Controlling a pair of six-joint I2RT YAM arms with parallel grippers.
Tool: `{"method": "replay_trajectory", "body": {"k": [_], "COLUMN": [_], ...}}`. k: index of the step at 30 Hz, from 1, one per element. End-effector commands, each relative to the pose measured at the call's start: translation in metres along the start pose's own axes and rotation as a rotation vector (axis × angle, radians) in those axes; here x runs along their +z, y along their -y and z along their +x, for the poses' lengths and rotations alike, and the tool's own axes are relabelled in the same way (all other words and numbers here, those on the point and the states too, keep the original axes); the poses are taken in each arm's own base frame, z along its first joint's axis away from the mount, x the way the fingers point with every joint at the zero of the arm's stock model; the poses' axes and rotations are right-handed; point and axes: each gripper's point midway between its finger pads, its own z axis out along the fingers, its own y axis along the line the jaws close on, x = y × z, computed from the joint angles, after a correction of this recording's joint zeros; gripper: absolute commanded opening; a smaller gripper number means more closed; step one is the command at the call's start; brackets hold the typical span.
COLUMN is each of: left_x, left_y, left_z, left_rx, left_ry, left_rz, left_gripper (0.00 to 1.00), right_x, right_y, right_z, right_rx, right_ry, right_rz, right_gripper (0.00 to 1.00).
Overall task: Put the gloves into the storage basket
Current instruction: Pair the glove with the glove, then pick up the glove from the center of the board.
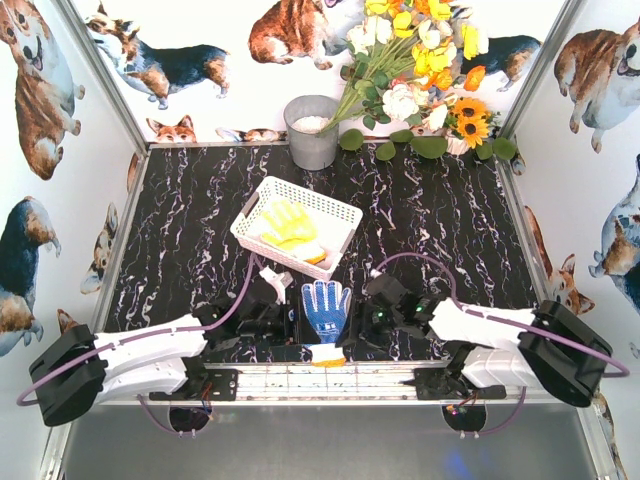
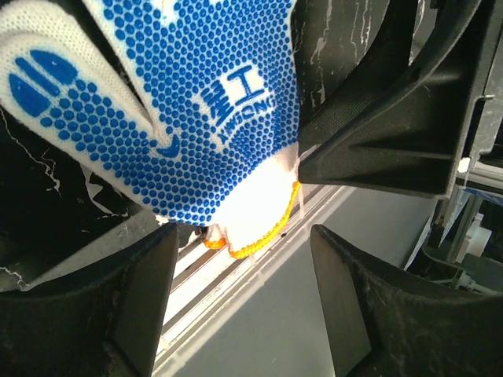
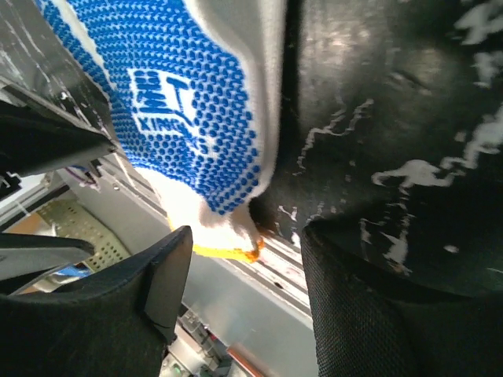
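at the near edge of the table (image 1: 450,220), about 6 o'clock in the top view, the blue-palmed glove (image 1: 326,305) lies flat, palm up. its cuff (image 2: 259,212) hangs a little over the edge. the left gripper (image 2: 242,267) stands at its 9 o'clock side and the right gripper (image 3: 247,259) at its 3 o'clock side, both very near. each claw is partly open, with the fingers apart, and neither has hold of anything; the cuff only shows in the gap beyond the tips. the storage basket (image 1: 262,243) is at 11 o'clock from this glove, with a yellow glove (image 1: 288,222) inside.

i judge the step is to grasp this glove. one arm is enough, so the other should keep away to avoid a collision. it is better to come down on the cuff, pinch a fold of the knit and close firmly before lifting, because thin cloth on a flat surface slips out easily. the lift must then be high enough to pass the basket wall.
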Motion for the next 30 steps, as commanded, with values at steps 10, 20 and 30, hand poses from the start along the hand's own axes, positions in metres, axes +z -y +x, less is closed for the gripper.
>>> {"method": "replay_trajectory", "body": {"k": [10,20,30], "left_x": [0.019,0.027,0.033], "left_y": [-0.024,-0.039,-0.03], "left_z": [0.022,0.026,0.017], "left_rx": [-0.057,-0.062,0.021], "left_ry": [-0.074,-0.088,-0.1], "left_rz": [-0.044,-0.071,-0.082], "left_gripper": [0.51,0.41,0.38], "right_x": [0.029,0.028,0.019], "right_y": [-0.016,-0.013,-0.029], "right_z": [0.004,0.002,0.001], "right_rx": [0.052,0.059,0.046], "right_ry": [-0.004,0.025,0.046], "right_rz": [-0.073,-0.053,-0.127], "right_gripper": [0.41,0.29,0.06]}}
